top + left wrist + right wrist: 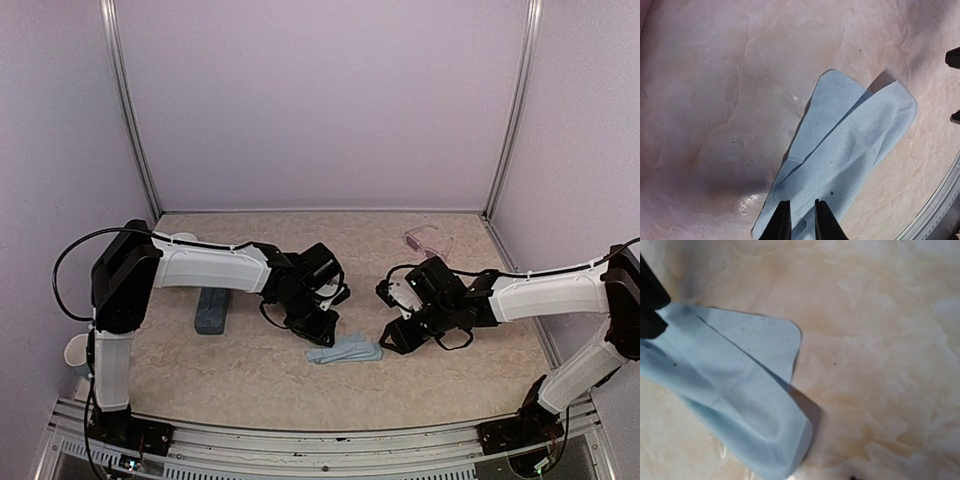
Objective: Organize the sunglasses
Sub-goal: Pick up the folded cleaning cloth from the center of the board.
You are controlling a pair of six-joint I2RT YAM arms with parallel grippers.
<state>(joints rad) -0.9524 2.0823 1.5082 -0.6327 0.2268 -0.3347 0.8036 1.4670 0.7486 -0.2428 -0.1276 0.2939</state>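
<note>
Left arm and right arm are both showing white shell links behind the pincer, with black joint housings and a black wrist block right next to it. Black cables are looping off the far joints. Left gripper fingers are showing as slim black blades, narrowing tipward.

marbled beige table bearing a blue cloth, grey-blue case, pink sunglasses
</note>
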